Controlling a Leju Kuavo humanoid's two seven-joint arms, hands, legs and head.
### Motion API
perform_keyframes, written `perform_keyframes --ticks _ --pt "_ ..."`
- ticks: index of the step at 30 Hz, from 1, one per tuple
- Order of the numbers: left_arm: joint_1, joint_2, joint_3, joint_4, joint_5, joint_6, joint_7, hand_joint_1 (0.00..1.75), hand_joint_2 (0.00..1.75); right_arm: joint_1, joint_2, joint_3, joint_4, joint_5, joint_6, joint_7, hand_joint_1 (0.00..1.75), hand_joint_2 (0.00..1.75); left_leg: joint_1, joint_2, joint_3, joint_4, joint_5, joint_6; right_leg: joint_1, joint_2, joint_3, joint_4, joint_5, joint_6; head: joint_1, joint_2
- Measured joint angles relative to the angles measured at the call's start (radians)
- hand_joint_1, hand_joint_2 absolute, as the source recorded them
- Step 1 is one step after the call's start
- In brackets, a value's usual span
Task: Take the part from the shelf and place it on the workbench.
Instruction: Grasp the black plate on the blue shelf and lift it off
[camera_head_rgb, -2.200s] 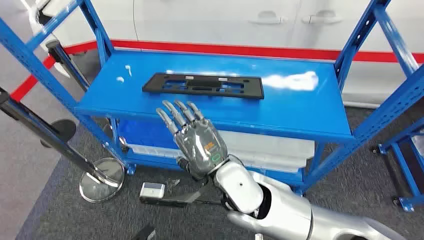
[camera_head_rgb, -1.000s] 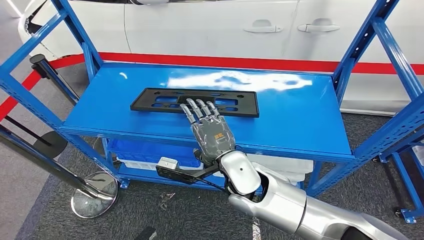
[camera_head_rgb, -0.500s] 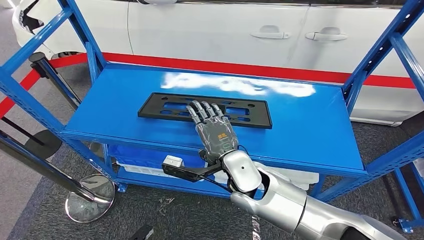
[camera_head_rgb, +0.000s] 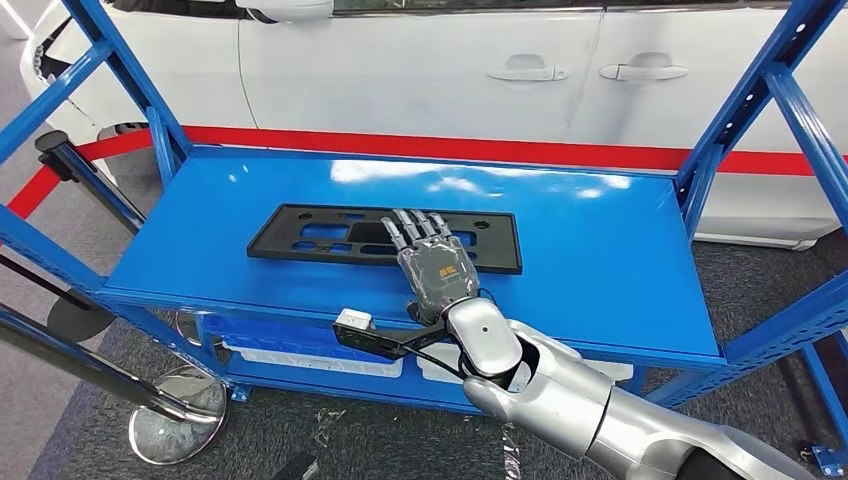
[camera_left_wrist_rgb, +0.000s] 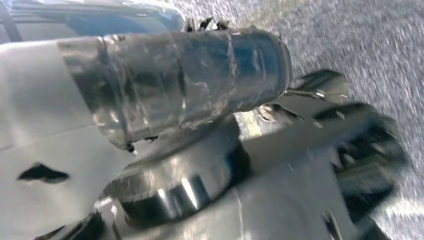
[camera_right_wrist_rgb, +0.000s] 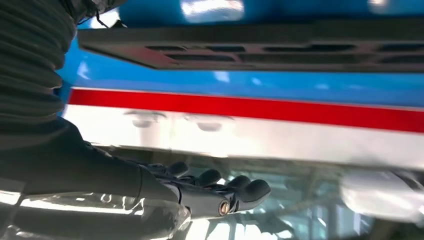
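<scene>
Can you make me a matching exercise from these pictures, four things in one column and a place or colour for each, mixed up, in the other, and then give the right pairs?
Column one:
1. black part
2. right hand
3. white car
4. round metal base

Column two:
A. on the grey floor, beside the rack's left leg
B. behind the blue shelf, with a red barrier belt in front of it
C. lying flat on the blue shelf
D. reaching over the shelf's front edge, fingers stretched over the part

Pairs: 1-C, 2-D, 3-B, 4-A

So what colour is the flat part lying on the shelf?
Black part, on the blue shelf; clearest in the head view.
</scene>
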Motion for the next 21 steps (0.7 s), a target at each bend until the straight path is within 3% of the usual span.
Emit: perform_keyframes --ticks 2,3,5,9,11,13,14,15,18,19,21 --pt "0.001 0.0 0.0 0.0 0.0 0.0 0.001 0.0 0.0 0.0 0.0 0.0 0.009 -0.006 0.014 0.001 0.0 1.75 0.0 0.0 0.035 -0.114 0.084 0.005 0.0 0.002 0.019 0.002 -0.016 0.004 0.0 0.0" --pt "0.0 0.0 0.0 0.0 0.0 0.0 0.002 0.0 0.0 -0.001 0.0 0.0 0.012 -0.008 0.021 0.001 0.0 1.75 -0.003 0.0 0.06 -0.171 0.11 0.009 0.001 0.003 0.027 0.003 -0.023 0.008 0.0 0.0" --pt "-0.005 0.0 0.0 0.0 0.001 0.0 0.003 0.0 0.0 -0.003 0.0 0.0 0.018 -0.016 0.039 0.001 0.0 1.75 -0.009 -0.001 0.092 -0.232 0.118 0.019 0.003 0.002 0.035 0.001 -0.032 0.018 0.0 0.0" --pt "-0.003 -0.001 0.0 0.0 0.003 0.0 0.007 0.0 0.0 -0.007 0.002 0.0 0.035 -0.033 0.082 0.001 0.0 1.75 -0.006 -0.002 0.113 -0.254 0.104 0.042 0.005 -0.001 0.034 0.013 -0.051 0.04 0.0 0.0" --pt "-0.002 -0.002 0.0 0.0 0.003 0.0 0.007 0.0 0.0 -0.01 0.003 0.001 0.042 -0.037 0.092 0.001 0.0 1.75 -0.004 -0.001 0.123 -0.26 0.1 0.053 0.004 -0.004 -0.018 0.11 -0.091 0.046 0.002 0.0" --pt "-0.004 -0.002 0.0 0.0 0.004 0.0 0.007 0.0 0.0 -0.01 0.003 0.004 0.05 -0.04 0.101 0.002 0.0 1.75 -0.005 -0.001 0.129 -0.258 0.09 0.06 0.003 -0.005 -0.102 0.238 -0.128 0.048 0.002 0.0" --pt "-0.004 -0.002 0.0 0.0 0.004 0.0 0.007 0.0 0.0 -0.007 0.003 0.006 0.054 -0.042 0.109 0.002 0.0 1.75 -0.005 -0.002 0.133 -0.256 0.084 0.061 0.002 -0.005 -0.131 0.271 -0.125 0.048 0.002 0.0" --pt "-0.003 -0.003 0.0 0.0 0.004 0.0 0.006 0.0 0.0 -0.005 0.004 0.009 0.059 -0.045 0.117 0.003 0.0 1.75 -0.005 -0.003 0.139 -0.253 0.077 0.061 0.002 -0.005 -0.141 0.266 -0.102 0.047 0.002 0.0" --pt "0.0 -0.006 0.0 0.0 0.007 0.0 0.005 0.0 0.0 -0.003 0.006 0.015 0.069 -0.054 0.14 0.003 0.0 1.75 -0.007 -0.005 0.163 -0.244 0.051 0.053 0.003 -0.006 -0.084 0.097 0.014 0.038 0.002 0.0" --pt "-0.001 -0.007 0.0 0.0 0.007 0.0 0.005 0.0 0.0 -0.004 0.008 0.016 0.073 -0.057 0.145 0.002 0.0 1.75 -0.009 -0.005 0.167 -0.24 0.044 0.048 0.004 -0.006 -0.064 0.051 0.031 0.034 0.001 0.0" --pt "-0.004 -0.007 0.0 0.0 0.009 -0.002 0.004 0.0 0.0 -0.006 0.013 0.019 0.08 -0.063 0.155 0.001 0.0 1.75 -0.01 -0.005 0.169 -0.239 0.036 0.037 0.008 -0.004 -0.048 0.024 0.026 0.025 0.0 0.0"
